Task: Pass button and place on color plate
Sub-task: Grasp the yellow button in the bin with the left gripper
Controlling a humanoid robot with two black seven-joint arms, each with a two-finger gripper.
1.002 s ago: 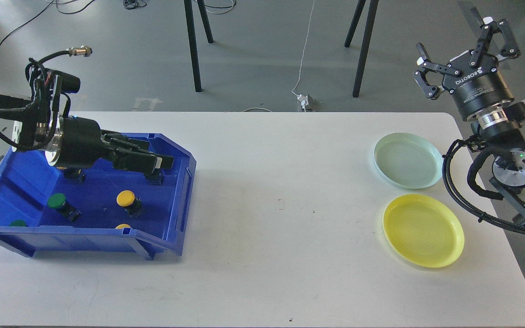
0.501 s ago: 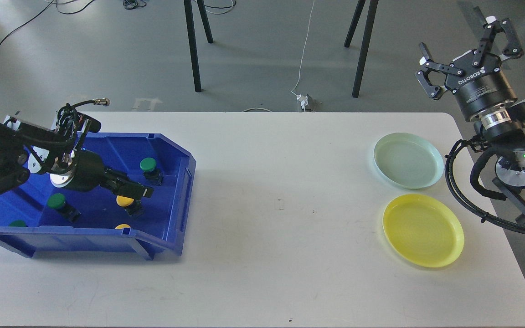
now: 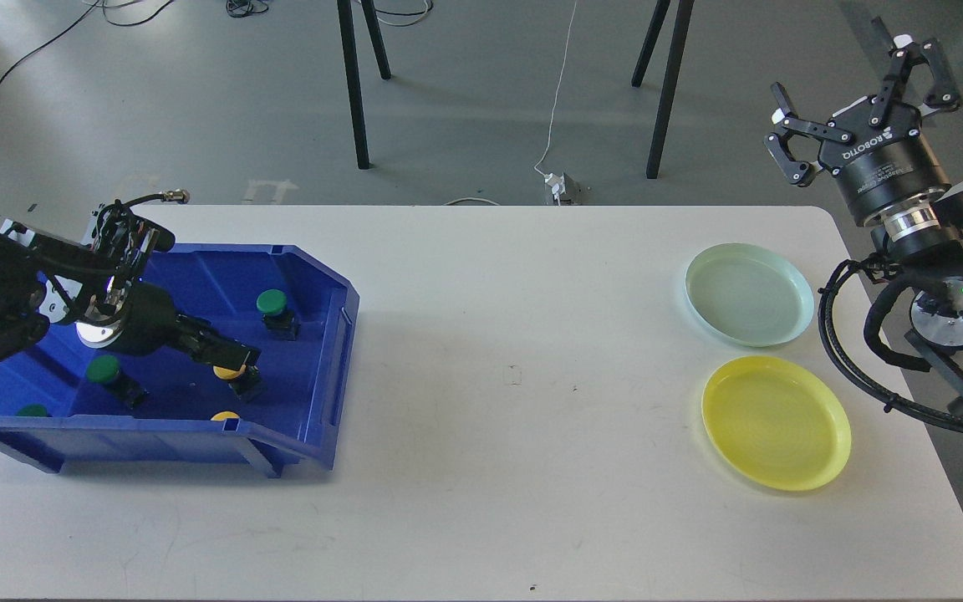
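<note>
Plates, the pale green plastic plate (image 3: 749, 294) and yellow plastic plate (image 3: 776, 422) at right, are sitting bare; nothing is delivered yet. Left gripper (image 3: 235, 358) is reaching over the yellow-capped button (image 3: 231, 373) in the blue plastic bin (image 3: 327, 368) at left, grip unclear. Right gripper (image 3: 858, 88) is waiting, fingers spread, upper right.

Blk stand legs (image 3: 354, 84) & white cable (image 3: 559, 92) on grey floor.

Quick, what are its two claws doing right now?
Left gripper: down in the blue bin at a yellow button; open or shut, cannot tell.
Right gripper: open, empty.
</note>
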